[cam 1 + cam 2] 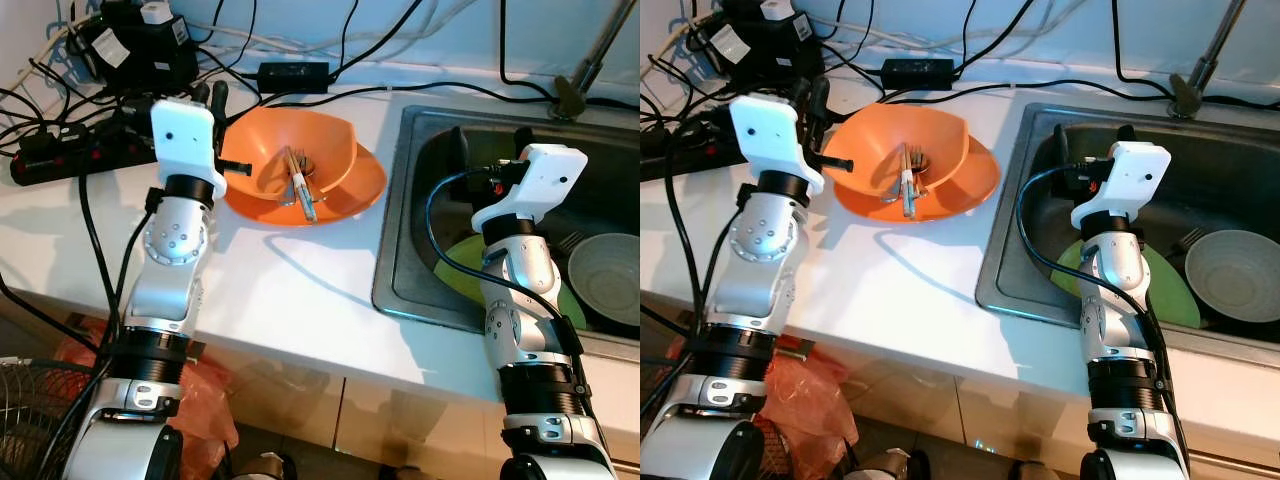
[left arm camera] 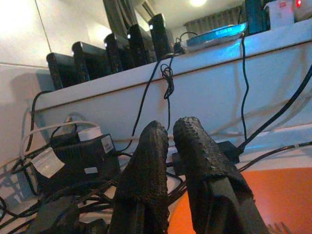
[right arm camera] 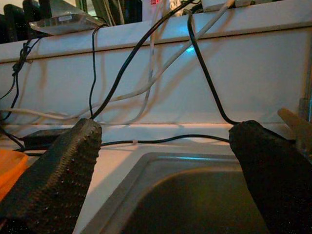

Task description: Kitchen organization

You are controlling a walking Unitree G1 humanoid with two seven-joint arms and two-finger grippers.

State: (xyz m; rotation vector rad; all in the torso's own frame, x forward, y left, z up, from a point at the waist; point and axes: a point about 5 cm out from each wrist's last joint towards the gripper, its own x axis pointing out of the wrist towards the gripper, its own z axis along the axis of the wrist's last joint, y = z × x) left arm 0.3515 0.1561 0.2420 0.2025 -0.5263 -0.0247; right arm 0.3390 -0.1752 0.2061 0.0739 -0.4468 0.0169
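An orange bowl (image 1: 300,145) sits tilted in an orange plate (image 1: 362,188) on the white counter, and cutlery (image 1: 298,182) lies inside the bowl. My left gripper (image 1: 210,96) is raised just left of the bowl's rim, fingers shut on nothing; in the left wrist view the left gripper (image 2: 169,134) points toward the back wall and the cables. My right gripper (image 1: 490,140) hangs open over the steel sink (image 1: 393,245), its fingers (image 3: 63,170) spread wide. A green plate (image 1: 462,262) and a grey bowl (image 1: 606,276) lie in the sink, partly behind my right arm.
A black power strip (image 1: 70,155), a black box (image 1: 140,45) and tangled cables crowd the counter's back left. A power adapter (image 1: 292,72) lies behind the bowl. The faucet (image 1: 590,60) rises at the sink's back right. An orange bag (image 1: 200,400) sits on the floor below.
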